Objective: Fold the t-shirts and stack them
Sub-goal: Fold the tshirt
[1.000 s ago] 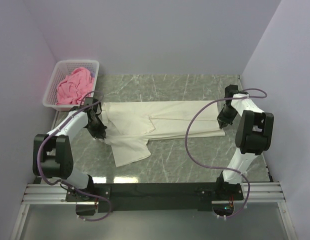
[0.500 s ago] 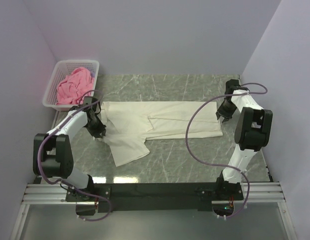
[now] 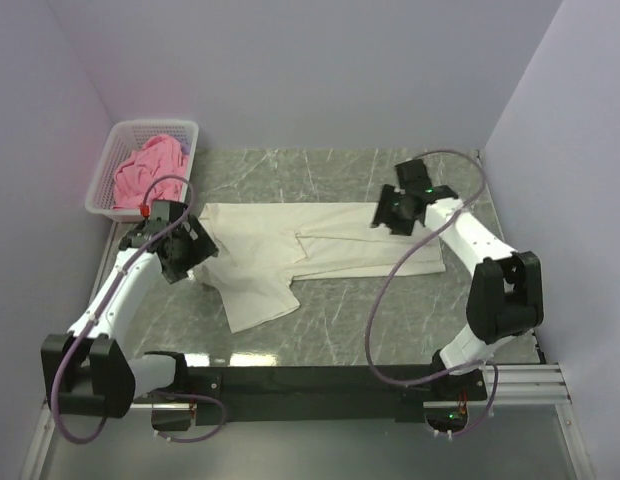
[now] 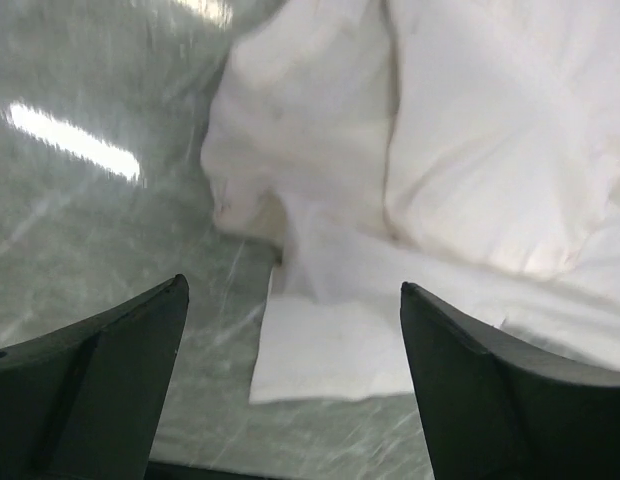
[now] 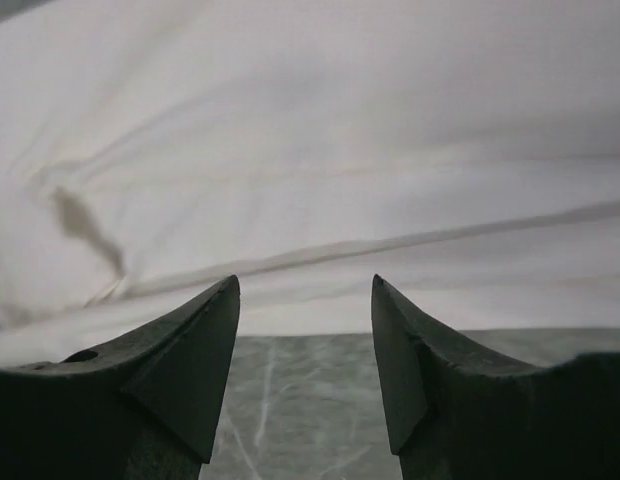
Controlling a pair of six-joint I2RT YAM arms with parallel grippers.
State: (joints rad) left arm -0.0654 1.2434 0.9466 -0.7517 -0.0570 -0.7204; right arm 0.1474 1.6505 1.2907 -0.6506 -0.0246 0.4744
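Observation:
The cream-white t-shirt [image 3: 320, 245] lies spread flat across the middle of the table, partly folded lengthwise, with one sleeve [image 3: 260, 300] sticking out toward the near edge. My left gripper [image 3: 190, 255] hovers over the shirt's left end; in the left wrist view it [image 4: 292, 300] is open wide, and a folded cloth corner [image 4: 330, 350] lies below it, untouched. My right gripper [image 3: 385, 214] hangs over the shirt's far right part; in the right wrist view it [image 5: 304, 285] is open above the cloth's edge [image 5: 310, 130], holding nothing. The pink t-shirt [image 3: 148, 172] sits crumpled in the basket.
The white lattice basket [image 3: 155, 124] stands at the far left corner against the wall. Green marble tabletop [image 3: 390, 320] shows in front of and behind the shirt. Purple walls close in the left, back and right sides. Purple cables loop from both arms.
Both grippers have opened and let go of the cream shirt. The left one rose off the shirt's left end. The right one swung left from the right hem to over the shirt.

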